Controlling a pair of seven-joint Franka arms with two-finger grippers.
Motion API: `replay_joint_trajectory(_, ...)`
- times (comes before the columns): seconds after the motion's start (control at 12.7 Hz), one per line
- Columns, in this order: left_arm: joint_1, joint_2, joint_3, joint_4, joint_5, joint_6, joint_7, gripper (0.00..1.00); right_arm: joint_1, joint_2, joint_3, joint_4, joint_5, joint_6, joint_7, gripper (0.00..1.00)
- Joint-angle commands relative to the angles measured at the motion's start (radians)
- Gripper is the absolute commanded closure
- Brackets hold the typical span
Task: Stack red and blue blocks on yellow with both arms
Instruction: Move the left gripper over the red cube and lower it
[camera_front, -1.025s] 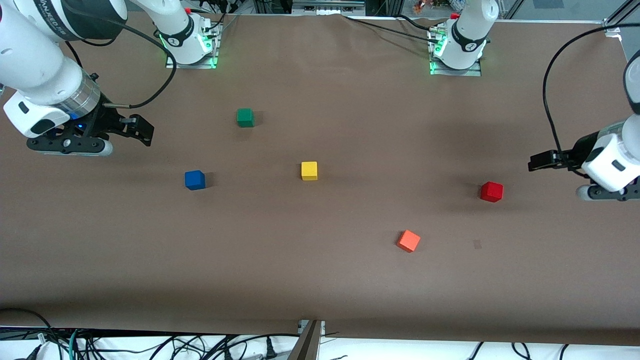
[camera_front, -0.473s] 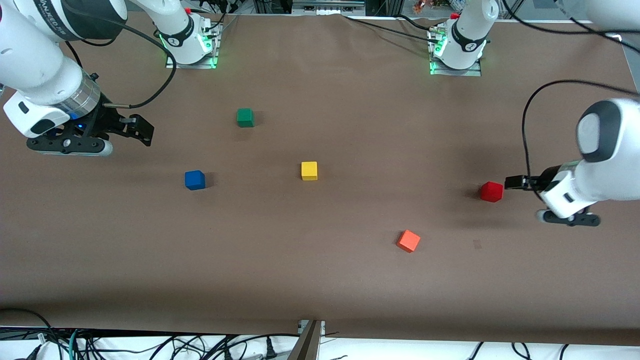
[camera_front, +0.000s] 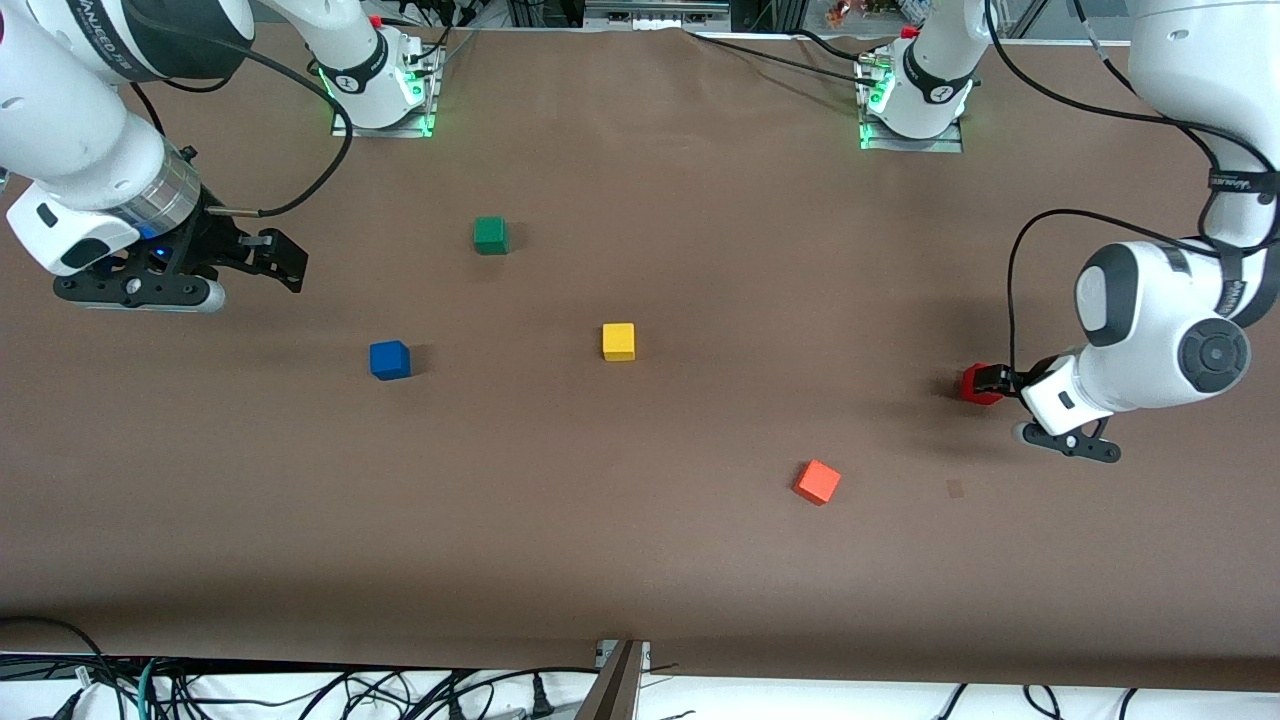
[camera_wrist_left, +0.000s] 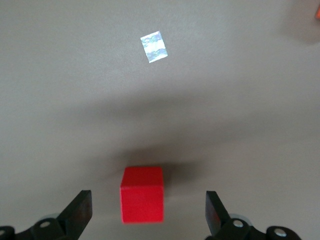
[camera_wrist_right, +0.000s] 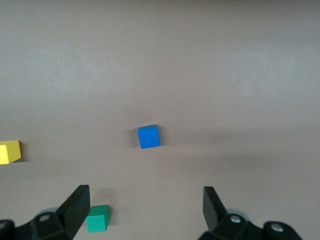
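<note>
- Left gripper (camera_wrist_left: 148, 215) hangs low over the red block (camera_wrist_left: 142, 194), fingers (camera_wrist_left: 80, 212) spread, the block below them untouched: apparently lined up to grasp.
- Right gripper (camera_wrist_right: 145, 210) waits, fingers (camera_wrist_right: 75, 205) spread, blue block (camera_wrist_right: 149, 136) well ahead of them.
- Yellow block (camera_front: 618, 341) sits mid-table, bare.

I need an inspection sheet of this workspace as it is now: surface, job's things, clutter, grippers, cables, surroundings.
Surface: brown table cover; small pale patch.
Job's things: red cube, blue cube and yellow cube lie apart, nothing stacked.
Clutter: green cube; orange cube.
Grippers: left gripper open, above the red cube; right gripper open, waiting at its end of the table.
Cables: black cables along the table's edge nearest the front camera.
Surroundings: two arm bases with green lights.
</note>
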Motion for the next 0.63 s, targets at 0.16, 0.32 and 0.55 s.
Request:
replay_joint_trajectory(0.16, 0.02, -0.033, 0.002, -0.153, 0.002, 0.188, 0.111, 0.0, -0.006, -0.006, 0.003, 0.004, 0.0, -0.019, 0.006, 0.0)
replay_joint_trajectory(0.32, 0.021, -0.036, 0.0, -0.191, 0.002, 0.222, 0.111, 0.0, -0.006, -0.006, 0.005, 0.004, 0.0, -0.019, 0.006, 0.0)
replay_joint_trajectory(0.55, 0.021, -0.04, 0.0, -0.253, 0.002, 0.293, 0.111, 0.0, -0.006, -0.006, 0.005, 0.004, 0.0, -0.02, 0.006, 0.0)
